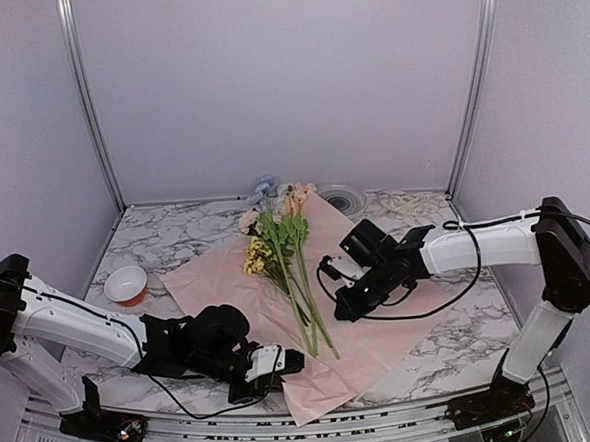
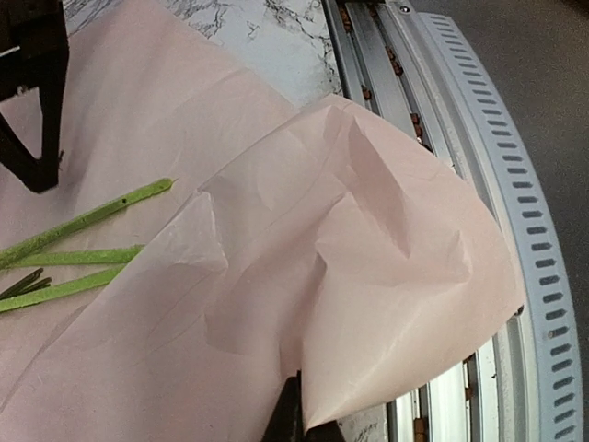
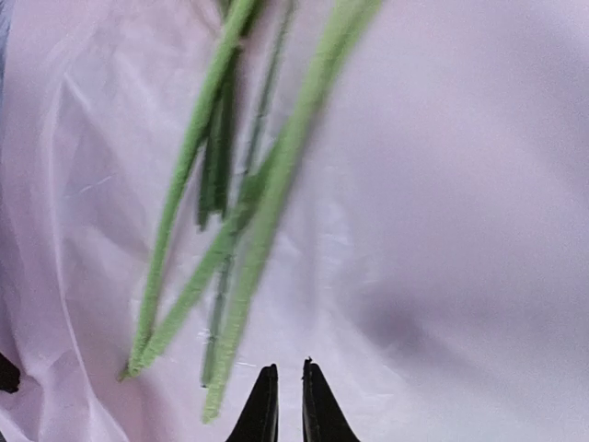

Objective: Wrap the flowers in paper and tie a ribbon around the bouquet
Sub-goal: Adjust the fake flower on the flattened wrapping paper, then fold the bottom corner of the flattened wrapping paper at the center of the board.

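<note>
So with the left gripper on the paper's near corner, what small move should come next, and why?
Probably lift and fold that corner over the stems: the left gripper pinches the paper, and the flowers lie bare on it.

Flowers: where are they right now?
Top view: the flowers lie mid-table on the paper, blooms toward the back wall, stem ends between the left gripper and right gripper.

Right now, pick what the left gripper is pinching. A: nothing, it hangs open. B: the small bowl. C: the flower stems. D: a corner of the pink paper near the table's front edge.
D: in the left wrist view the left gripper is shut on a lifted corner of the paper, with the flowers' stems lying free beside it.
</note>
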